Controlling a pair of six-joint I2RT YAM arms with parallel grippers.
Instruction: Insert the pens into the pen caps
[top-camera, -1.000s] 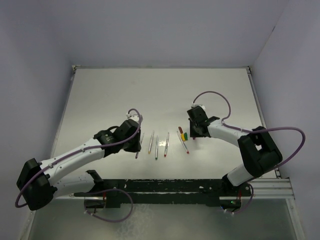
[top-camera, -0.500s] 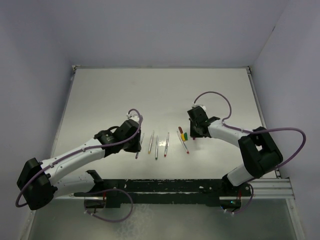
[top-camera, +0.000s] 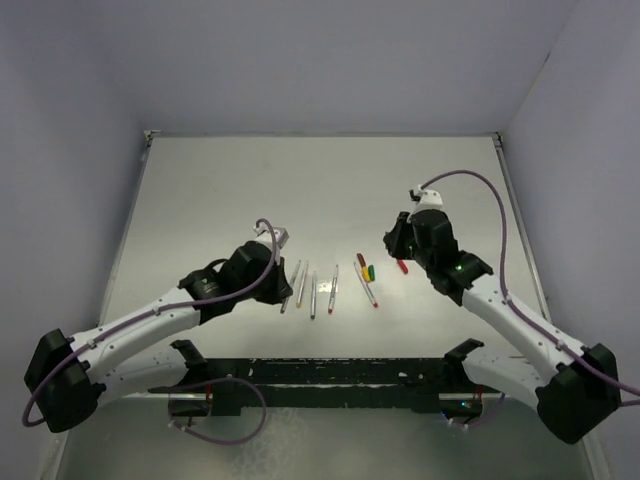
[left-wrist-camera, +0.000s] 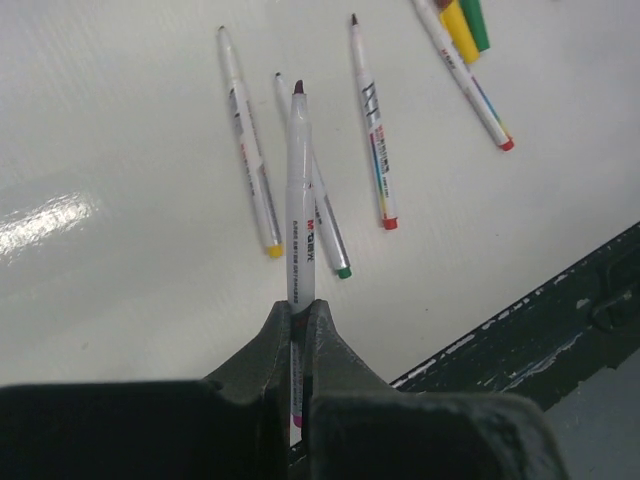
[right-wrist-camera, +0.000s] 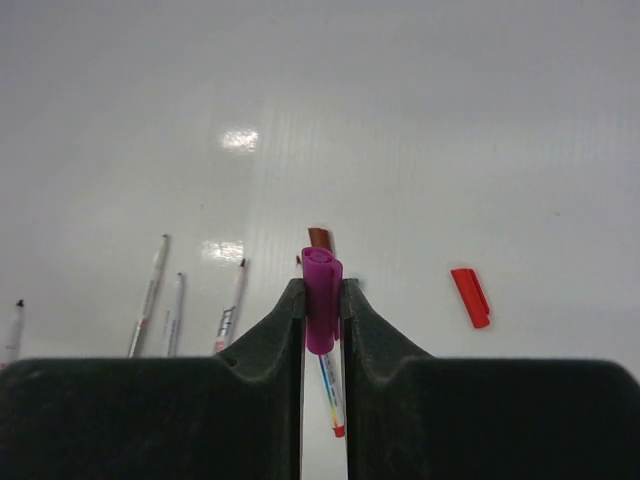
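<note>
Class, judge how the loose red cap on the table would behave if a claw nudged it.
The red cap is short, stubby plastic, so probably very light and quick to skitter away. The table is glossy, so it likely slides easily. Lying on its side, it may also roll.

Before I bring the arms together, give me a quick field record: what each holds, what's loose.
Left jaws: shut on thin silver-grey marker pen
Right jaws: shut on stubby magenta plastic cap
Loose pens: four silver-grey marker pens on the white table
Loose caps: red plastic cap apart; yellow plastic cap, green plastic cap, dark red cap clustered
</note>
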